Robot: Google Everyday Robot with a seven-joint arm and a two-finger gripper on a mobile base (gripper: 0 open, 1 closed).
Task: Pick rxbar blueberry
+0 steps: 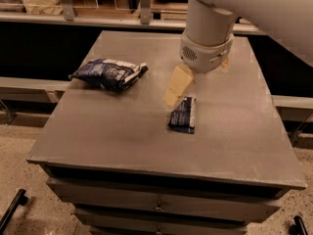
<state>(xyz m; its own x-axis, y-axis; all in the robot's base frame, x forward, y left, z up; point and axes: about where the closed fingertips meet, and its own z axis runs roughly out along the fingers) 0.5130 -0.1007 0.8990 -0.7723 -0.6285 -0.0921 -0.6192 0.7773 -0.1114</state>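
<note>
The rxbar blueberry (pixel 183 114) is a small flat dark wrapper with a pale panel, lying flat near the middle of the grey table (pixel 112 131). My gripper (pixel 198 84) hangs from the big white arm just above and behind the bar's far end. It is open and empty. One cream finger (pixel 176 84) points down and left, with its tip right by the bar's upper left corner. A bit of the other finger (pixel 225 65) shows to the right of the wrist.
A puffy dark-blue-and-white snack bag (pixel 108 73) lies on the table's left side. The arm covers the back middle of the table. Railings and a lower ledge (pixel 29 84) run behind and beside the table.
</note>
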